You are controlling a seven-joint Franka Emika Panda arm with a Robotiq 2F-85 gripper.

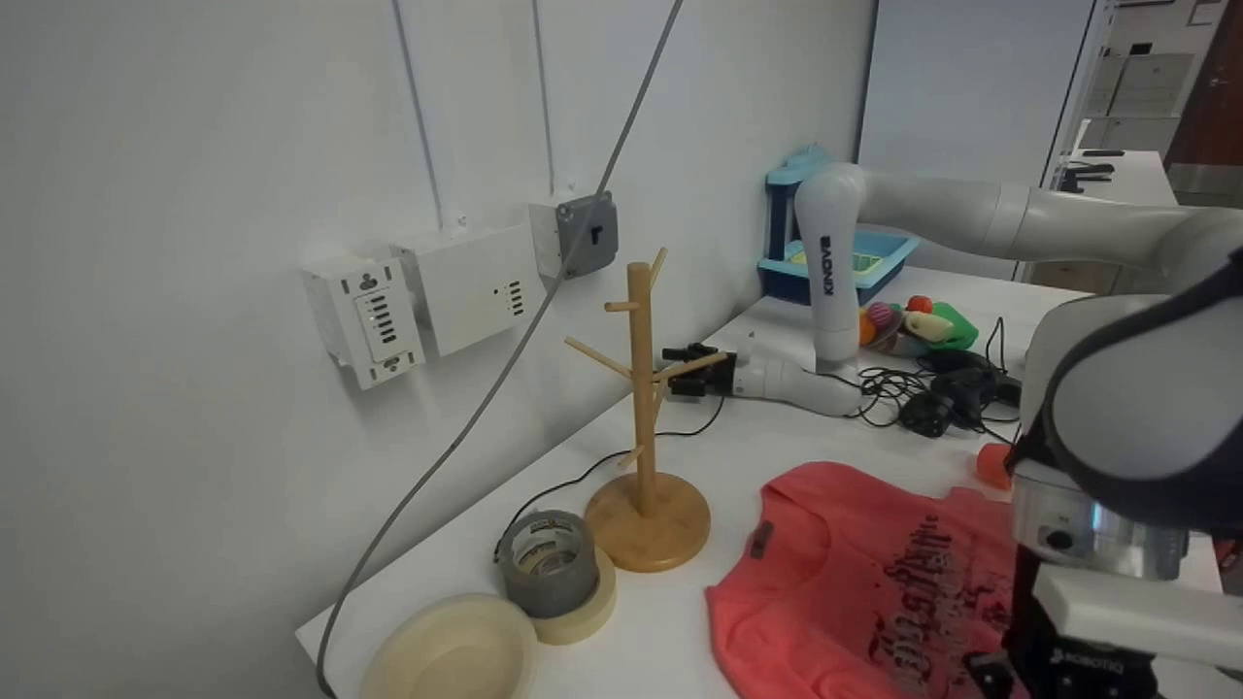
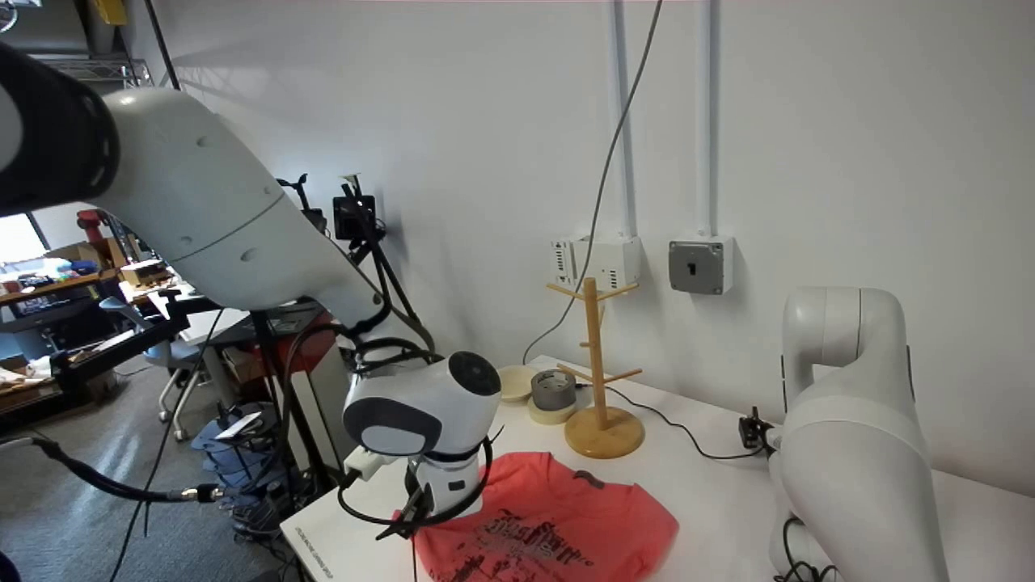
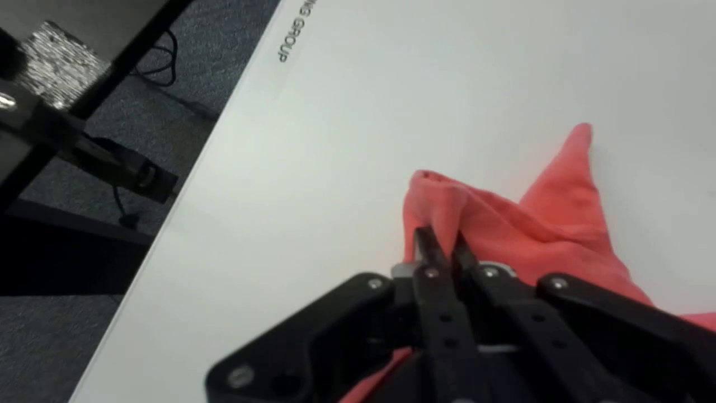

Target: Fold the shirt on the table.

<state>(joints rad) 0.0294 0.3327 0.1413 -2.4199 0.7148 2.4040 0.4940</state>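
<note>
The coral shirt (image 1: 816, 592) lies on the white table (image 1: 670, 621) with its collar and dark print facing up. It also shows in an exterior view (image 2: 558, 517), where the arm covers part of its left side. In the wrist view, my gripper (image 3: 442, 246) is shut on a bunched edge of the shirt (image 3: 559, 252), with cloth pinched between the fingertips and a fold standing past them. A pointed corner of cloth lies to the right of the fingers. In the exterior views, the gripper (image 2: 400, 525) is at the shirt's side, partly hidden by the wrist and cable.
A wooden mug tree (image 1: 641, 408) stands beyond the collar. Tape rolls (image 1: 551, 563) and a cream bowl (image 1: 452, 650) sit beside it. A Kinova arm (image 1: 833, 262), tangled cables (image 1: 957, 388) and an orange cup (image 1: 992, 466) are on the table. The table's edge (image 3: 193, 170) runs left of my gripper.
</note>
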